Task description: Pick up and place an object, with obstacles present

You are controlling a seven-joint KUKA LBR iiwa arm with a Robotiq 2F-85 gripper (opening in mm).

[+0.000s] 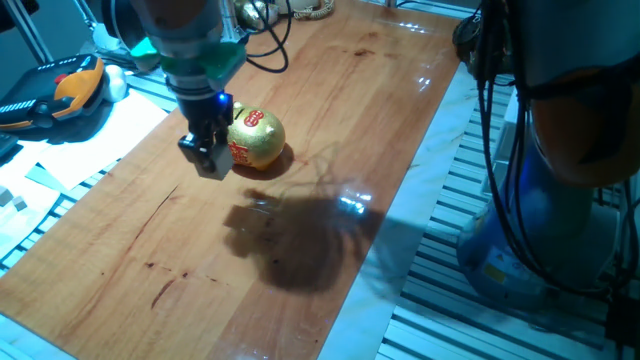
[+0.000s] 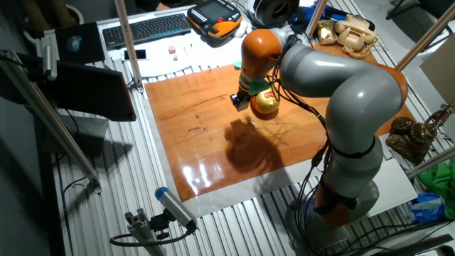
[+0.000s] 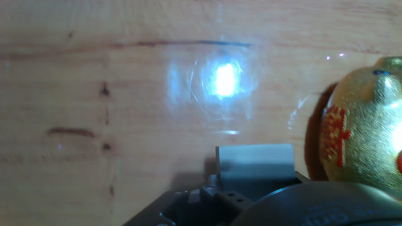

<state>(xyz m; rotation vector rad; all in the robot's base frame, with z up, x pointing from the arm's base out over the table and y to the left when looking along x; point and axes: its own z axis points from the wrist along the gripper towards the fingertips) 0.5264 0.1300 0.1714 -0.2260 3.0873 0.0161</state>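
- Currently, the gripper (image 1: 207, 157) is seen hanging above the wooden table (image 1: 330, 120), just beside the gold piggy bank (image 1: 256, 138).
- From the other fixed view, the gripper (image 2: 240, 101) is placed at the near-left side of the piggy bank (image 2: 267, 104); whether the two touch cannot be told.
- Whether the jaws are spread or pressed together cannot be judged; only one grey finger (image 3: 255, 164) is shown in the hand view, with bare wood (image 3: 125, 94) beyond it.
- Red markings are displayed on the piggy bank (image 3: 367, 132), which is found at the right edge of the hand view.
- The small tan cube can be found in one fixed view, off the wooden table near the keyboard.
- A bright glare (image 3: 223, 80) is reflected on the tabletop.
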